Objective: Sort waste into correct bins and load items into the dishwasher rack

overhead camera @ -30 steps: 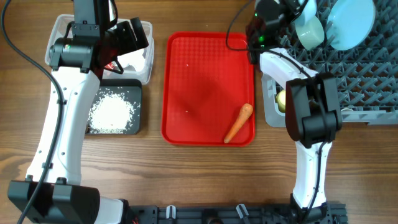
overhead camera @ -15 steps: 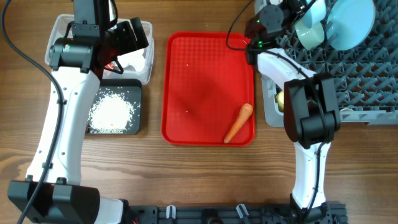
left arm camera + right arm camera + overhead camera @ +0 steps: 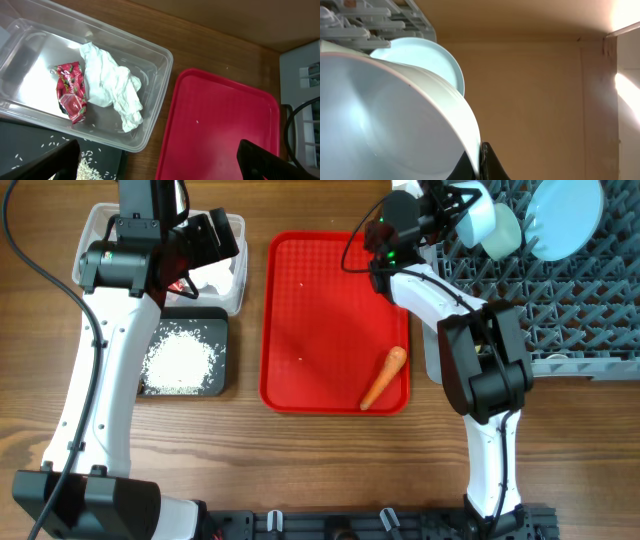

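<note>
A white bowl [image 3: 493, 224] is gripped by its rim in the right pincer [image 3: 462, 218] at the dishwasher rack [image 3: 560, 290] edge, beside the racked plate [image 3: 566, 216]; the left pincer [image 3: 160, 165] is held open over the clear tub [image 3: 155, 65].

Left tool [image 3: 155, 162] spread wide, right tool [image 3: 462, 218] clamped

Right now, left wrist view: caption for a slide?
Wrapper and tissue in the clear tub, beside the red tray.
</note>
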